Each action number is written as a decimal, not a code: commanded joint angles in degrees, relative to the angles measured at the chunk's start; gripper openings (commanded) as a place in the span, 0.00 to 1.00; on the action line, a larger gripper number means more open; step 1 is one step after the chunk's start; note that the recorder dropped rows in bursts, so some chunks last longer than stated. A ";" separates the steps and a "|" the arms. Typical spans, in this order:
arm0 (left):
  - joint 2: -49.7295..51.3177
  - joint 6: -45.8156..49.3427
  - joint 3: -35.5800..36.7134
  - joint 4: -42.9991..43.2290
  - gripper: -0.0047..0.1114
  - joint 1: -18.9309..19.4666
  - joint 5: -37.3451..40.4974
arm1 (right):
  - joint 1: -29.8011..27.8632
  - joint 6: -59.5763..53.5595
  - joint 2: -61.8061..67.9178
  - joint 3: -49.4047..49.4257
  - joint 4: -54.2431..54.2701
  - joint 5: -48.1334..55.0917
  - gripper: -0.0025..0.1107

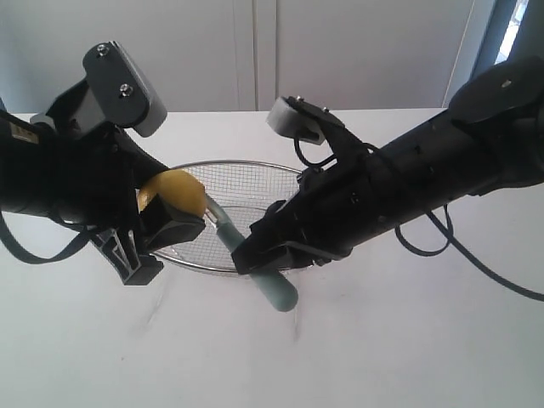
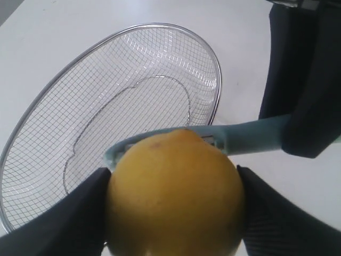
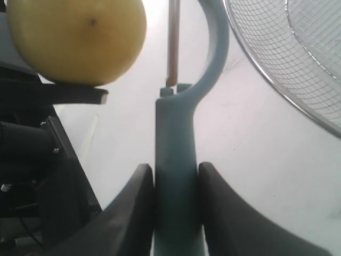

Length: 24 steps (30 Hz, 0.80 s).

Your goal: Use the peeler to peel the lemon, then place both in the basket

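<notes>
Left gripper (image 2: 173,178) is clamped tight on the lemon (image 1: 172,194), up over the basket's (image 1: 246,164) left edge. Right gripper (image 3: 176,178) squeezes the peeler (image 1: 278,293) by its handle, head just beside the lemon.

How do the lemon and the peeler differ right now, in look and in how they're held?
The lemon is round and yellow; the peeler is slim, pale teal and longer. The lemon sits clamped across its middle in the left gripper; the peeler is held by its handle in the right gripper, head pointing towards the lemon. Shared: both are gripped near the basket, and neither rests in it.
</notes>
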 commanded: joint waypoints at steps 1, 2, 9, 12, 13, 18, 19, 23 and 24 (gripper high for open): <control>-0.41 -0.44 0.40 -1.27 0.04 0.29 -0.21 | -1.61 3.07 -2.44 -0.27 -2.07 -1.23 0.02; -0.41 -0.44 0.40 -1.27 0.04 0.29 -0.21 | -2.41 3.89 -3.09 -0.27 -2.37 -1.51 0.02; -0.41 -0.44 0.40 -1.27 0.04 0.29 -0.21 | -7.40 4.69 -9.68 -0.27 -2.16 -2.00 0.02; -0.41 -0.44 0.40 -1.27 0.04 0.29 -0.21 | -8.72 4.55 -12.52 -0.27 -2.54 -2.50 0.02; -0.41 -0.44 0.40 -1.27 0.04 0.29 -0.21 | -9.01 4.55 -13.15 -0.27 -3.00 -2.91 0.02; -0.41 -0.44 0.40 -1.27 0.04 0.29 -0.21 | -9.30 4.67 -14.16 -0.27 -6.22 -5.06 0.02; -0.41 -0.44 0.40 -1.27 0.04 0.29 -0.21 | -9.30 4.67 -14.01 -0.10 -6.18 -5.31 0.02; -0.41 -0.44 0.40 -1.27 0.04 0.29 -0.21 | -9.30 4.67 -12.30 1.19 -6.18 -7.25 0.02; -0.41 -0.44 0.40 -1.27 0.04 0.29 -0.21 | -9.30 4.76 -11.67 1.40 -6.07 -7.64 0.02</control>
